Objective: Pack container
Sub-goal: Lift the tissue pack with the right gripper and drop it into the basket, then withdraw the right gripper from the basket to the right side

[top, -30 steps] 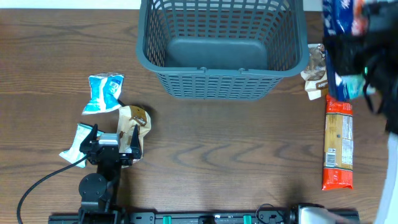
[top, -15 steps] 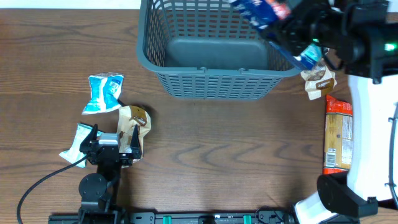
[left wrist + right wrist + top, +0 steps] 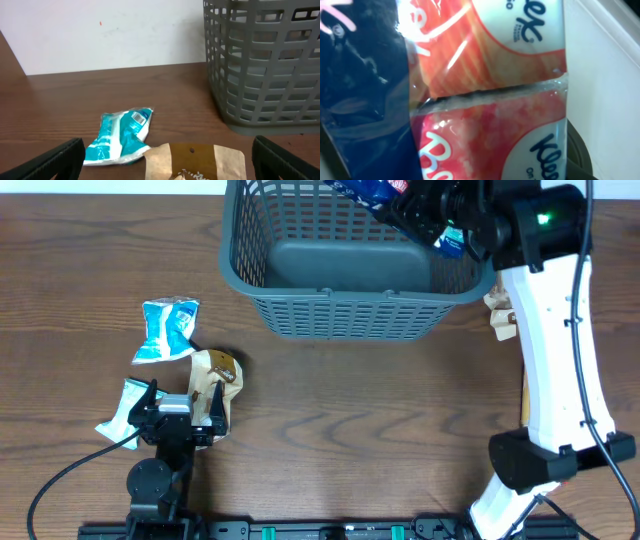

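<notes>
The container, a dark grey lattice basket, stands at the back middle of the table, and its corner shows in the left wrist view. My right gripper hangs over the basket's back right corner, shut on a blue and red tissue pack. That pack fills the right wrist view and hides the fingers. My left gripper rests open near the front left, nothing between its fingers. A brown snack packet lies just ahead of it.
A teal packet lies left of the brown one, also seen in the left wrist view. Another teal packet lies beside the left gripper. A brown-white packet sits right of the basket, partly behind the right arm.
The right arm has swung from the right edge leftward, carrying the tissue pack over the basket's back right corner. The left arm has not moved.
</notes>
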Tool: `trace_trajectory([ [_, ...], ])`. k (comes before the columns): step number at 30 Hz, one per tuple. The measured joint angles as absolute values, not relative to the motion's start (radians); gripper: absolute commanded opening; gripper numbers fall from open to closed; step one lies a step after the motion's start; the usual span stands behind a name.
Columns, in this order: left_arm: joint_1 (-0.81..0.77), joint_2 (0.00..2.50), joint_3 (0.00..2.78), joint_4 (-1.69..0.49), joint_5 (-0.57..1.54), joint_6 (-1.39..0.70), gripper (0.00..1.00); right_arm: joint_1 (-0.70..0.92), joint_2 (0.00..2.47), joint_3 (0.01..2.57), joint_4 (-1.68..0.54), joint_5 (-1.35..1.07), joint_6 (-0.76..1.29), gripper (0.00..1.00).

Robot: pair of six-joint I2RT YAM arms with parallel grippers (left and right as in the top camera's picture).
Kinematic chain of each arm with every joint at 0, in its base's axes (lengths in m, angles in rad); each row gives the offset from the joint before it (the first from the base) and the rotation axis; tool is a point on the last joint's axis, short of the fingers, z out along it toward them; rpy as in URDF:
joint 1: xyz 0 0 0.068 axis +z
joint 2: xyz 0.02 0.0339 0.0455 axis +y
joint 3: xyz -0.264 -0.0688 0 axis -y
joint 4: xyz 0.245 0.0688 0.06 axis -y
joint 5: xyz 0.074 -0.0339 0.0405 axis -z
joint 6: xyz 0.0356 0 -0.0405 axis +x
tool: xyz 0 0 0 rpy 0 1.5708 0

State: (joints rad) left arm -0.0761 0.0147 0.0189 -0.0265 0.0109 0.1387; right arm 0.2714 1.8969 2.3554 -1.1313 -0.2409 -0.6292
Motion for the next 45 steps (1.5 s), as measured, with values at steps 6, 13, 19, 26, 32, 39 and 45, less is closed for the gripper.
trace_trajectory([
  [6, -0.076, 0.015, 0.019, -0.027, 0.011, 0.139, 0.99, 0.271, 1.971, 2.357, -1.169, -0.237, -0.637, 0.04],
  [13, -0.076, 0.015, 0.019, -0.027, 0.011, 0.139, 0.99, 0.271, 2.119, 2.357, -1.243, -0.24, -0.64, 0.08],
  [19, -0.076, 0.015, 0.019, -0.027, 0.011, 0.139, 0.99, 0.274, 2.232, 2.357, -1.266, -0.247, -0.64, 0.37],
  [26, -0.076, 0.015, 0.019, -0.027, 0.011, 0.139, 0.99, 0.28, 2.249, 2.358, -1.266, -0.255, -0.641, 0.64],
  [32, -0.076, 0.015, 0.019, -0.027, 0.011, 0.139, 0.98, 0.28, 2.241, 2.362, -1.254, -0.291, -0.64, 0.74],
  [39, -0.076, 0.015, 0.019, -0.027, 0.011, 0.139, 0.99, 0.28, 2.146, 2.362, -1.21, -0.299, -0.618, 0.74],
  [45, -0.076, 0.015, 0.019, -0.027, 0.011, 0.139, 0.99, 0.264, 1.975, 2.364, -1.073, -0.193, -0.46, 0.81],
])
